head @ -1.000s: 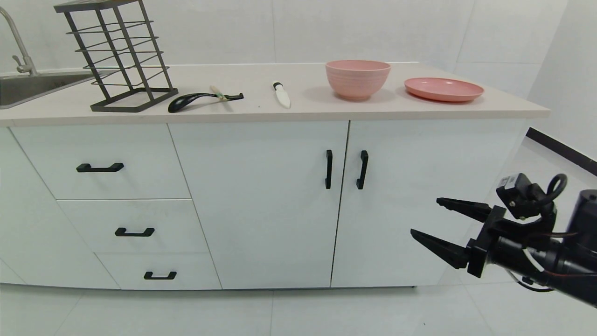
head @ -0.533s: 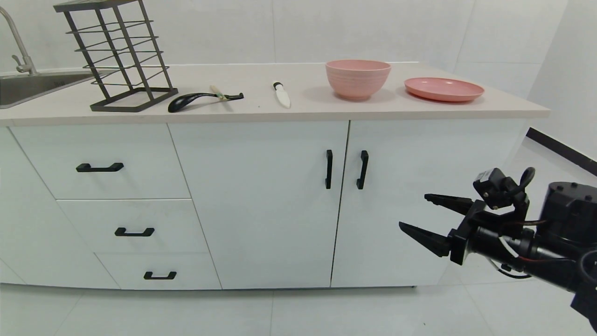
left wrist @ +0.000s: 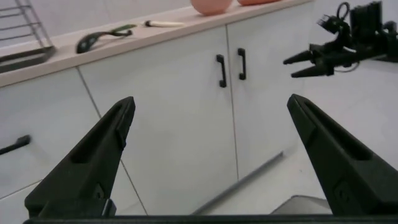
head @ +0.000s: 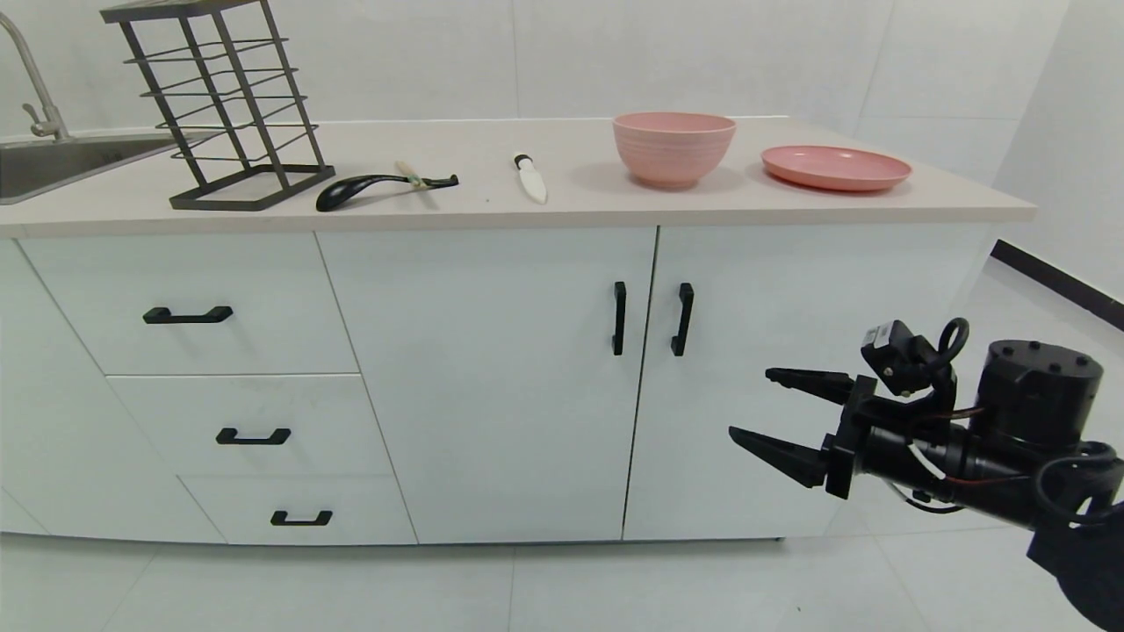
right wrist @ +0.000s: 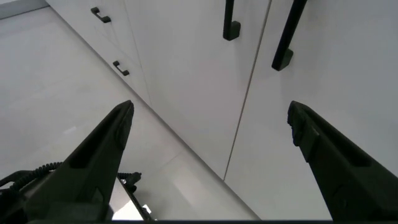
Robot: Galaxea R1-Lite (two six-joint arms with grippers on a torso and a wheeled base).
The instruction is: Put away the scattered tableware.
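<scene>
A long beige countertop [head: 790, 207] carries a sunken steel sink [head: 61, 161] with a curved metal faucet [head: 33, 83] at its left end. Below it are three white drawers [head: 263, 338] stacked on the left, each with a black bar handle [head: 188, 314]. Beside them are two white doors [head: 492, 377], whose upright black handles [head: 619, 318] stand close together above the pale tiled floor [head: 421, 588].

matt pink plastic bowl [head: 673, 147] and plate [head: 835, 167], black metal wire rack [head: 176, 10], smooth matt countertop [head: 597, 198].
</scene>
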